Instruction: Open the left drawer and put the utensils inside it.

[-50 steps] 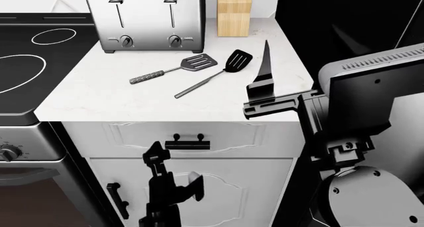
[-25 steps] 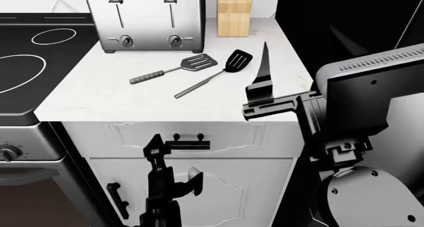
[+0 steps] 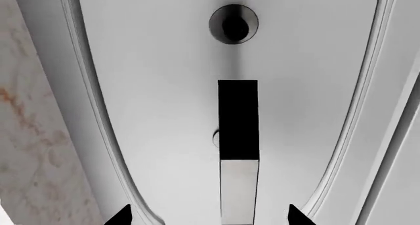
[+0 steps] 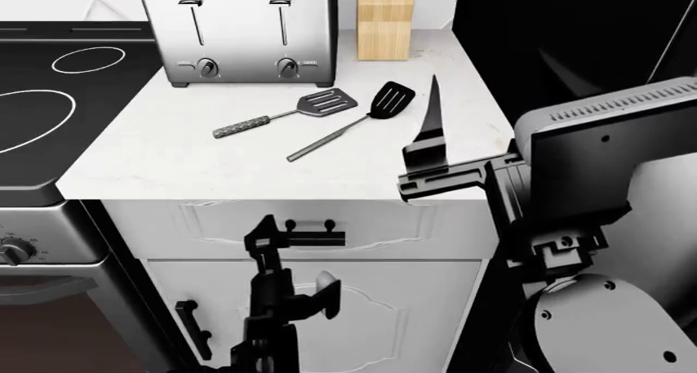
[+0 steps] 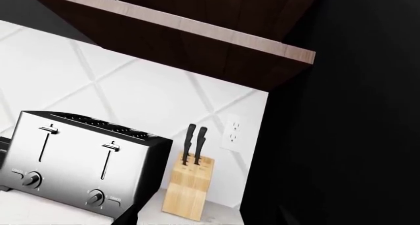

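the left end effector [image 4: 286, 244] sits open at the short black bar handle [image 4: 309, 238] of the closed white moulded left drawer [image 4: 360, 226], not yet clamped. closing off-centre could slip off the bar. the right end effector [image 4: 433, 148] hovers, state unclear. both slotted spatulas [image 4: 286, 114] lie on the white bench [image 4: 153, 157].

Kitchen, stove [image 4: 33, 104], toaster [image 4: 237, 32], knife block [image 4: 386, 26]
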### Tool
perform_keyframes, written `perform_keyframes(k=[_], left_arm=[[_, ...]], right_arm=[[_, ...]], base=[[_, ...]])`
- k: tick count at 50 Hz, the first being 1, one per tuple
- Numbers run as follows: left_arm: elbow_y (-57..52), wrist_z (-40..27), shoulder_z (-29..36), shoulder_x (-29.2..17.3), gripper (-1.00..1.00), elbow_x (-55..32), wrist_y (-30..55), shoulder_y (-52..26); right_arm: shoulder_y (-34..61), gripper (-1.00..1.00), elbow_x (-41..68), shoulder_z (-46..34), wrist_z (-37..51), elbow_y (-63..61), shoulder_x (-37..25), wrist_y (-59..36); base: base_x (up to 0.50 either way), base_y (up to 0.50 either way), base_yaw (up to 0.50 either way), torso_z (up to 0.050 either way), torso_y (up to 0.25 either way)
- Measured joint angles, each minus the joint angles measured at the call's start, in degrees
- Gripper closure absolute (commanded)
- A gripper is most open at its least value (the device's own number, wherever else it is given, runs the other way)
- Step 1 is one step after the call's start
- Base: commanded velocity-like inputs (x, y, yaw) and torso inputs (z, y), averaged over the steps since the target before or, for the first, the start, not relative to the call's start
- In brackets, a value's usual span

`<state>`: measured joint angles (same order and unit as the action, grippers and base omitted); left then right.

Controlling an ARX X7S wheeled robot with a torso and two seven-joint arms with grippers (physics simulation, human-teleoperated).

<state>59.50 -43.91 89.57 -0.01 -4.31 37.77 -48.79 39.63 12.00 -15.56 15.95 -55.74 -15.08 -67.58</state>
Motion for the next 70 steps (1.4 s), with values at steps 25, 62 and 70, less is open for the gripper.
perform_keyframes(k=[25,62,70], left_arm=[[2.5,3.5,-0.3,0.0,-1.0,-1.4,-5.7,-0.7],[5.1,9.0,-0.1,0.0,1.0,0.0,-11.3,-1.7],[5.3,9.0,-0.2,0.0,1.0,1.2,-11.4,-1.6]], right_arm=[[-0.7,-1.0,0.8,0.3,0.5,0.3,-0.7,0.7],[-2.7,-1.0,2.0,1.5,1.1,0.2,-2.0,1.9],[-2.7,-1.0,2.3,1.6,1.3,0.2,-2.1,1.9]], base=[[0.0,0.0,0.0,0.0,0.0],[0.0,0.0,0.0,0.0,0.0],[0.0,0.0,0.0,0.0,0.0]])
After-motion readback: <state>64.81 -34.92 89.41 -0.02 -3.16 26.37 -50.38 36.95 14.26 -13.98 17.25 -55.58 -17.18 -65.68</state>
